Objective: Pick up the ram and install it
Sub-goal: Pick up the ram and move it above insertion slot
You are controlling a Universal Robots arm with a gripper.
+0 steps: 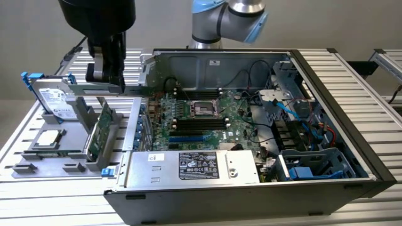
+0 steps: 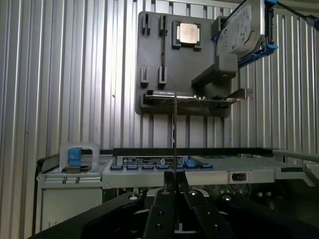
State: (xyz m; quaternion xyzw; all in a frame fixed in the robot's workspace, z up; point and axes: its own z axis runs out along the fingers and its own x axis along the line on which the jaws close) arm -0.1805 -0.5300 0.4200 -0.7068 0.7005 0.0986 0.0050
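The hand [image 2: 175, 175] is clamped tight on the ram [image 2: 175, 130], which is pinched edge-on between its fingers and juts out beyond them, above the grey parts holder [image 2: 154, 55] and beside the open computer case [image 1: 351, 110].

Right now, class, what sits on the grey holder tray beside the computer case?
A hard drive, a processor chip and an upright green card. The card hides the tray surface behind it.
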